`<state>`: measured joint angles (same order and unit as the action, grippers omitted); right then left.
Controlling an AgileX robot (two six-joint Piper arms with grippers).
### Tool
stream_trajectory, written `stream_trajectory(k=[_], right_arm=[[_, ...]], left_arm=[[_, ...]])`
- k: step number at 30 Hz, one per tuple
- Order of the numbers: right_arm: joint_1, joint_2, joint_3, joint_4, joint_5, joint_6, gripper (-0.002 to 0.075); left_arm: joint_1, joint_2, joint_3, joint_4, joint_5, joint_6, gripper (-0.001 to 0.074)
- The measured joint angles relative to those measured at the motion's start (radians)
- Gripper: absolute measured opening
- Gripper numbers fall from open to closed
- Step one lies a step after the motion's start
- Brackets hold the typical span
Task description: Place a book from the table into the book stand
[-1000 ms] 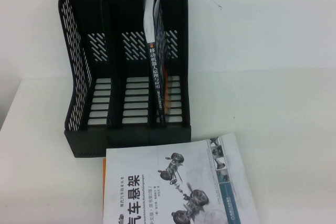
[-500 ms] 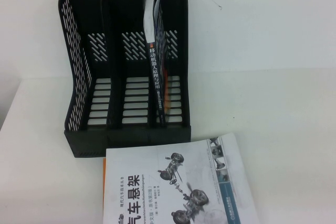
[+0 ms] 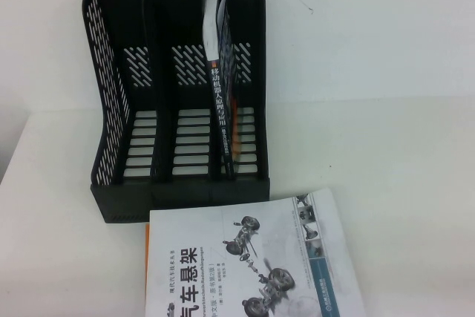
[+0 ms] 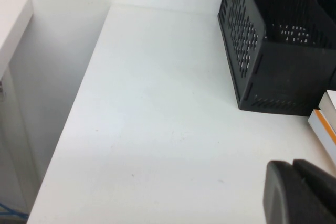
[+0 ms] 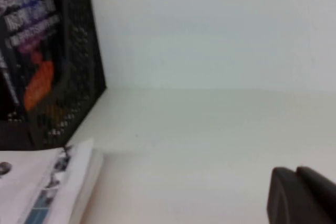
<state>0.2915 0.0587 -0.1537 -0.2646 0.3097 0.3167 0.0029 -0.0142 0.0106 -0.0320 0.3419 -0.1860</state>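
The dark navy book [image 3: 221, 109] stands upright in the right compartment of the black book stand [image 3: 119, 109], spine toward me. Its cover shows through the stand's side in the right wrist view [image 5: 31, 51]. Neither arm shows in the high view. My left gripper [image 4: 294, 167] is shut and empty, low over the white table [image 4: 157, 129] to the left of the stand [image 4: 278, 77]. My right gripper [image 5: 296, 174] is shut and empty, over the table [image 5: 210, 129] to the right of the stand [image 5: 79, 77].
A white-covered book with car suspension drawings [image 3: 252, 257] lies flat in front of the stand, over an orange-edged book [image 3: 146, 257]. Its edge shows in both wrist views [image 4: 328, 116] [image 5: 52, 187]. A white wall rises behind the table.
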Motion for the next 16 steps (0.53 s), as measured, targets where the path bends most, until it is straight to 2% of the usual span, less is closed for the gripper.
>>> stream_trajectory(k=[8, 16], right_arm=[[-0.187, -0.071, 0.175, 0.186, 0.014, -0.112, -0.0002], [-0.202, -0.071, 0.175, 0.24, 0.036, -0.205, -0.0002]], left_arm=[[0.0, 0.0, 0.0, 0.0, 0.0, 0.0, -0.0002], [0.0, 0.0, 0.0, 0.0, 0.0, 0.0, -0.0002]])
